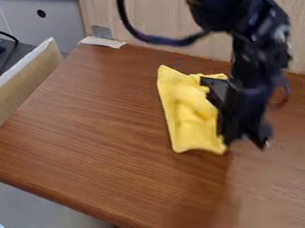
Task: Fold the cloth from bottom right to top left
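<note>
The yellow cloth (190, 115) lies on the brown table right of the middle, as a tall, narrow, wrinkled piece. Its top left corner comes to a point, and its lower edge is curved. My gripper (246, 142) hangs at the cloth's lower right, its fingers apart, one tip beside the cloth's bottom right corner and the other farther right over bare wood. The gripper's body and the arm hide the cloth's right side. Whether the nearer fingertip touches the cloth, I cannot tell.
Brown table (96, 136) extends left and in front of the cloth. A light wooden panel (160, 15) stands along the back edge, with white tape (102, 42) at the back left corner. Past the left edge is a tan-sided box (25, 79). A black cable loops beside the arm.
</note>
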`<state>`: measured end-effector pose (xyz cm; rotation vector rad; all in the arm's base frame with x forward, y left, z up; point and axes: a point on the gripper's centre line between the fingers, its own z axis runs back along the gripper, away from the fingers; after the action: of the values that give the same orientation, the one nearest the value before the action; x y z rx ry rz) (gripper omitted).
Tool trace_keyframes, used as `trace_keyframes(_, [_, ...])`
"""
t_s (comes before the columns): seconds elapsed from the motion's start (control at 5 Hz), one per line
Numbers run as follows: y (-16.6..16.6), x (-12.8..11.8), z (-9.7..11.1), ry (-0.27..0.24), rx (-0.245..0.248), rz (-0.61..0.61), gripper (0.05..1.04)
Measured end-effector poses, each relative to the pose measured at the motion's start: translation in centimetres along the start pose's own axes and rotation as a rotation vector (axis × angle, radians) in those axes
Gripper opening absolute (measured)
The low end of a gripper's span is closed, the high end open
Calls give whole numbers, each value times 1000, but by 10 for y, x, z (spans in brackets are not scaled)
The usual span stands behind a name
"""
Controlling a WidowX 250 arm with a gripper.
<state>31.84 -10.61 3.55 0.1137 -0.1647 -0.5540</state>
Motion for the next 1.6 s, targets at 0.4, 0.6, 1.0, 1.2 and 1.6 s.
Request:
trace_keyframes(0.4, [94, -2, 35, -2, 142, 259, 59])
trace_keyframes(0.6, [137, -11, 39, -11, 149, 380, 59])
trace_keyframes(1.0, [186, -50, 4, 85, 126, 548, 59])
trace_keyframes(1.2, [198, -66, -18, 111, 93, 600, 59])
trace_keyframes(1.6, [215, -86, -43, 87, 44, 677, 59])
